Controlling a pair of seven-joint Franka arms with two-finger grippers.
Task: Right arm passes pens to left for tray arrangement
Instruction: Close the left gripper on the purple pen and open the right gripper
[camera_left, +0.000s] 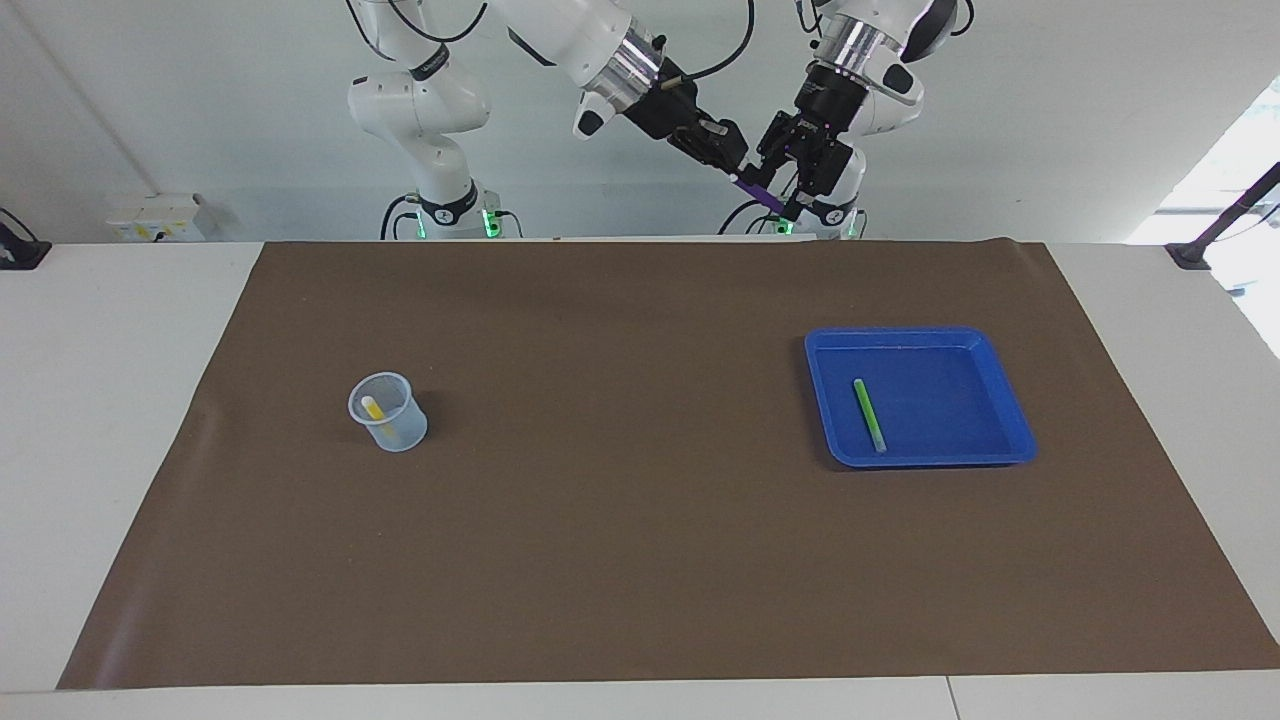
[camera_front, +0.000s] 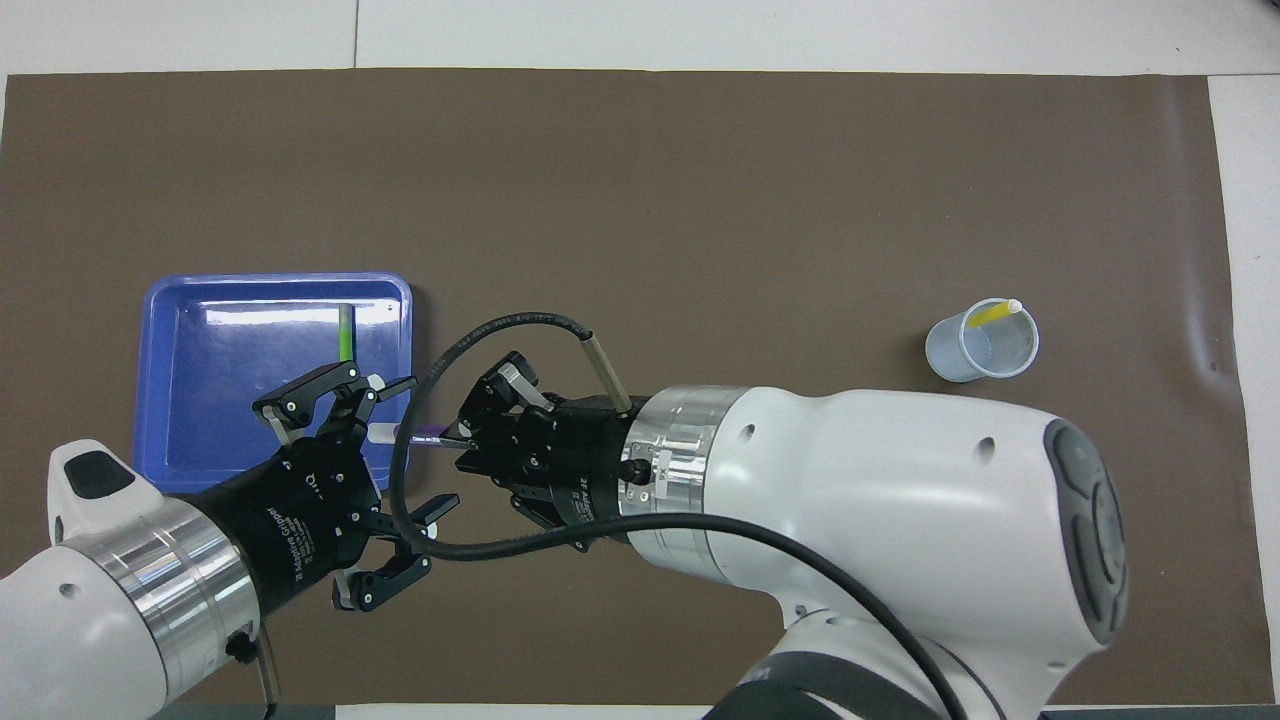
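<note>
I have the handover high up at the robots' end of the table. My right gripper is pinched shut on the purple pen, whose free end slants down into my left gripper. The left fingers stand apart around the pen's pale end; whether they touch it yet I cannot tell.

The risk I see is timing. If I let the right go before the left has truly closed, the pen drops from height, perhaps onto the brown mat rather than the blue tray. A grip on the very tip could also let the pen swing or slip out.

The facing view gives me height: both grippers are far above the table. The overhead view hides that, drawing the left gripper across the tray's corner, but it shows how the left fingers straddle the pen.

Farther from the robots, the green pen lies flat in the tray. The yellow pen stands in the translucent cup, toward the right arm's end.
</note>
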